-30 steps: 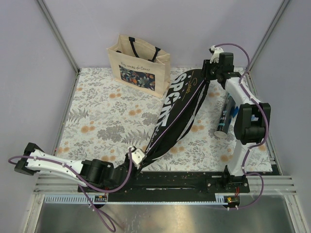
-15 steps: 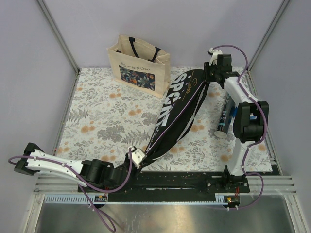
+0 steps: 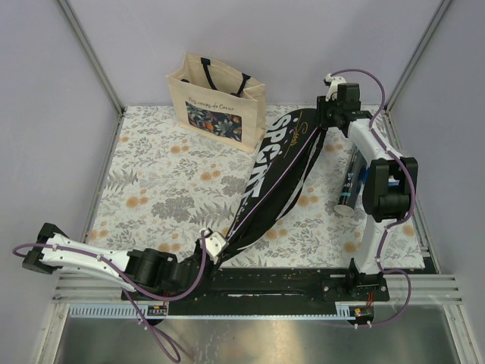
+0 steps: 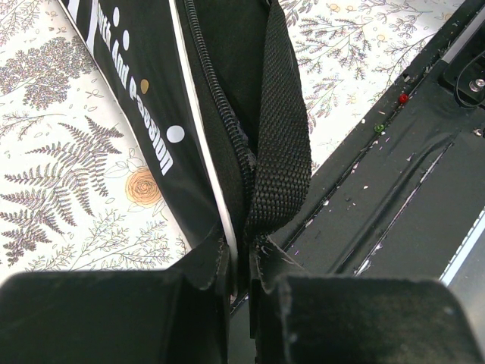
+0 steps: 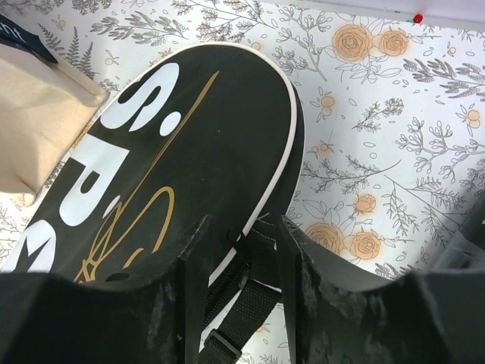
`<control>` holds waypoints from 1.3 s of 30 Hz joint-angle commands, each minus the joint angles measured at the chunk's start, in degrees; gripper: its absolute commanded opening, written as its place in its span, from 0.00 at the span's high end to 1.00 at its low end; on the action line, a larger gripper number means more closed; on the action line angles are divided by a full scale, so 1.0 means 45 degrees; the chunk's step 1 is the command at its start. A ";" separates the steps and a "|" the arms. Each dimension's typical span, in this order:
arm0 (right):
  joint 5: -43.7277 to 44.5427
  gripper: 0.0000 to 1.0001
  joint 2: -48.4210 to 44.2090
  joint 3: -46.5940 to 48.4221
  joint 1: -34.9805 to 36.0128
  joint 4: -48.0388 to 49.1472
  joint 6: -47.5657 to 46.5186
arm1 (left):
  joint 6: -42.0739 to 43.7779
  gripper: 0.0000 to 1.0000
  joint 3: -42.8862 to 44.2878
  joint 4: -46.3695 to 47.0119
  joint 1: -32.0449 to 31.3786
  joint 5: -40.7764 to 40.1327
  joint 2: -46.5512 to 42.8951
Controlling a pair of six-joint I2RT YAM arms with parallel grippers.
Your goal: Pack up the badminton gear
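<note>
Diagonally across the floral-printed desk (image 3: 167, 174) we see the large black racket-shaped cover lettered "SPORT" in white (image 3: 280, 171). Its narrow end sits at the near edge, a little left of the middle, and its broad rounded end reaches toward the far right corner. The left claw (image 3: 212, 246) is clenched on that narrow end. From its wrist camera we see both fingers (image 4: 189, 303) pinched tight on the cover's zipped seam, with the black woven strap (image 4: 284, 136) running up beside it.

At the broad end the right claw (image 3: 327, 114) comes down over the cover's white-piped rim. Its fingers (image 5: 193, 258) stand apart, with the rim and a length of the strap between them, and we cannot tell whether they are pressing on either.

A beige tote bag with a dark floral print (image 3: 216, 102) stands upright at the far edge, left of the middle, just beside the cover's broad end. A short blue-and-white roll (image 3: 352, 178) lies along the right edge, partly hidden by the right arm.
</note>
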 commanded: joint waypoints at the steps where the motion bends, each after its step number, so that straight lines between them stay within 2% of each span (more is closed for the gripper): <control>1: 0.0602 0.52 0.0292 0.0778 0.0349 0.0052 -0.0509 | -0.0181 1.00 0.0701 0.1353 0.0075 -0.0149 -0.0073; 11: 0.1794 0.58 0.0799 0.1364 0.0798 -0.0454 -0.1075 | -0.0142 1.00 0.0741 0.1372 0.0075 -0.0129 -0.0151; 12: 0.2471 0.58 0.0877 0.1461 0.0857 -0.0572 -0.1173 | -0.0142 1.00 0.0741 0.1372 0.0075 -0.0149 -0.0189; 14: 0.2789 0.62 0.0917 0.1462 0.0935 -0.0671 -0.1329 | -0.0142 1.00 0.0741 0.1392 0.0075 -0.0129 -0.0229; 16: 0.2927 0.72 0.0878 0.1424 0.0955 -0.0690 -0.1330 | -0.0200 1.00 0.0721 0.1373 0.0075 -0.0129 -0.0268; 17: 0.2908 0.81 0.0801 0.1385 0.0955 -0.0671 -0.1349 | -0.0200 1.00 0.0721 0.1353 0.0075 -0.0129 -0.0307; 20: 0.2810 1.00 0.0508 0.1267 0.0955 -0.0651 -0.1408 | -0.0181 1.00 0.0741 0.1392 0.0075 -0.0149 -0.0326; 29: 0.1992 1.00 -0.0995 0.0176 0.0955 -0.0106 -0.0687 | -0.0161 1.00 0.0780 0.1470 0.0114 -0.0286 -0.0190; 39: -0.0136 1.00 -0.3261 -0.3340 0.0955 0.1906 0.1813 | 0.0151 1.00 0.0819 0.1860 0.0309 -0.0188 -0.0014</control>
